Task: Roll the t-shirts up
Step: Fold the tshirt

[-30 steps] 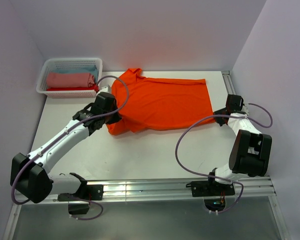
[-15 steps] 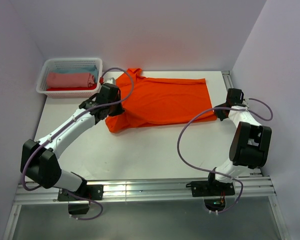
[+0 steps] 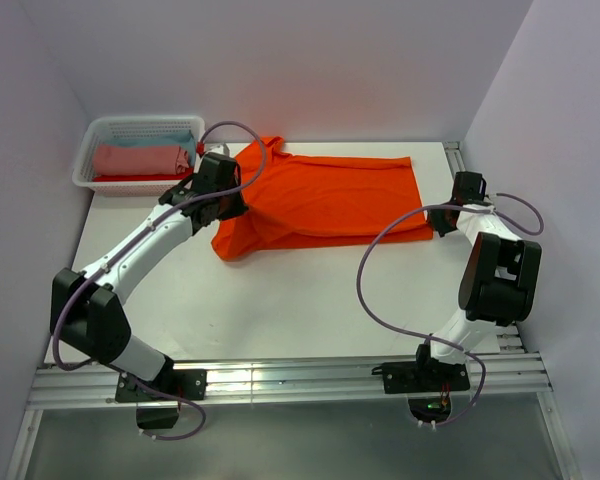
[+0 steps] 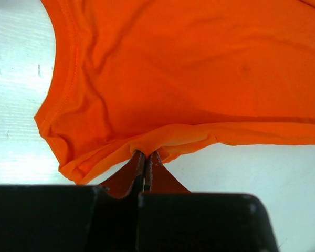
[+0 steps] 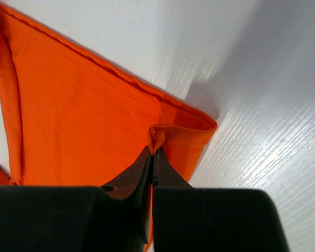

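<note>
Jaws clamped: L gripper (image 4: 145, 156), R gripper (image 5: 153, 151) pinch orange tee (image 3: 330, 195).

You've moved the left gripper (image 4: 146, 157) and right gripper (image 5: 154, 152) toward 12 o'clock, drawing the near edge of the orange t-shirt (image 3: 330, 195) along with them.

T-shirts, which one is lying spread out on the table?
The orange t-shirt; the salmon-pink one and light blue one lie bundled in the white basket.

No readable text, label, brand, number or sign in any view. Orange t-shirt (image 3: 330, 195) plain, no print. White basket (image 3: 140, 120) unmarked.
</note>
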Controlling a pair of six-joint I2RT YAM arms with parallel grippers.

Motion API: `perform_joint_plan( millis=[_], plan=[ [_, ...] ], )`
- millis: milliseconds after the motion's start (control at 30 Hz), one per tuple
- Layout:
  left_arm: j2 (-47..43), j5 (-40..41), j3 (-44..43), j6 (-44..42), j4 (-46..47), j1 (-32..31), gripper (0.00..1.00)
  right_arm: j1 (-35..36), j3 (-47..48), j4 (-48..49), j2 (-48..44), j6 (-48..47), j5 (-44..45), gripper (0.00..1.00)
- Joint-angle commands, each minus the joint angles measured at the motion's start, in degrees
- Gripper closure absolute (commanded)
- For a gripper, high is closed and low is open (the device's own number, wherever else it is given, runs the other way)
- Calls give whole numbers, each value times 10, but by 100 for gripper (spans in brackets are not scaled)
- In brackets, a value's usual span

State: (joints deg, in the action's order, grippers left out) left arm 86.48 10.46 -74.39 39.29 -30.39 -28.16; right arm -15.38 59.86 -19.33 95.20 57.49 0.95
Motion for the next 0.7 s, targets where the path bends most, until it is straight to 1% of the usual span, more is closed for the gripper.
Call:
perform_joint_plan(
  millis=[0, 367, 667],
  plan=[
    [11, 20, -40, -20, -1, 7, 100, 0, 27, 1, 4, 7, 9, 100],
    [51, -1, -64, -30, 17, 36, 100, 9, 66, -13, 32, 12, 21, 100],
    [120, -11, -103, -50, 27, 51, 100, 18, 100, -20, 64, 20, 28, 100]
  ],
)
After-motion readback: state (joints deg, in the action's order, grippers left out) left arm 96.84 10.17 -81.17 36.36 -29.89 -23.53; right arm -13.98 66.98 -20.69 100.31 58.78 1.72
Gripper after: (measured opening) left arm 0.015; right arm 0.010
